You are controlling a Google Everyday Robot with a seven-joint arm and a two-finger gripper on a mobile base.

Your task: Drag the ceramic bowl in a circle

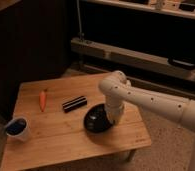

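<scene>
The ceramic bowl (96,119), glossy black and shallow, sits right of the middle of the low wooden table (56,145). My white arm comes in from the right and bends down over the bowl's right rim. The gripper (112,118) is at that rim, mostly hidden behind the wrist and the bowl's edge.
A short black bar-shaped object (74,103) lies just left of and behind the bowl. An orange carrot (42,99) lies further left. A small white cup with a blue inside (17,128) stands near the table's left front corner. The table's right edge is close to the bowl.
</scene>
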